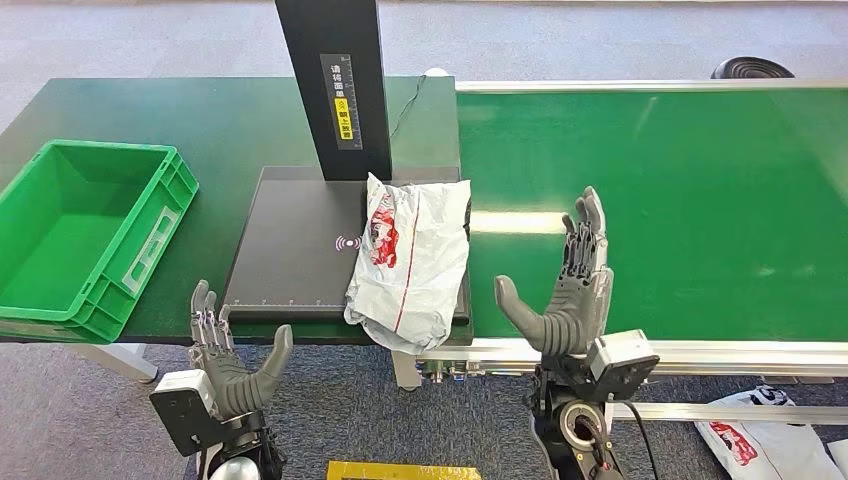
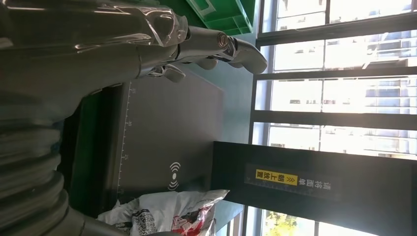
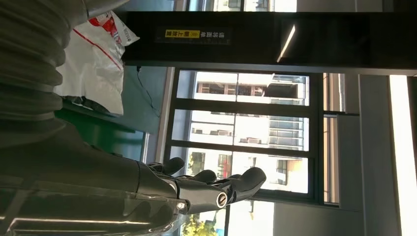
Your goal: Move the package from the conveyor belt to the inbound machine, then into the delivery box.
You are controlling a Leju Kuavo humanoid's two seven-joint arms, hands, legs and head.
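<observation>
A white plastic package (image 1: 412,260) with red print lies on the right part of the black inbound machine's flat plate (image 1: 290,245), hanging over its front right corner; the left wrist view shows the package (image 2: 167,214) beside the scan mark. My right hand (image 1: 570,290) is open, fingers up, over the near edge of the green conveyor belt (image 1: 680,200), just right of the package and apart from it. My left hand (image 1: 225,355) is open below the table's front edge, near the plate's front left corner. The green delivery box (image 1: 90,230) stands empty at the left.
The machine's black upright post (image 1: 335,85) with a yellow label rises behind the plate. A cable (image 1: 405,100) runs across the dark table behind it. More white packages (image 1: 765,430) lie on the floor at the lower right. Windows fill the background of both wrist views.
</observation>
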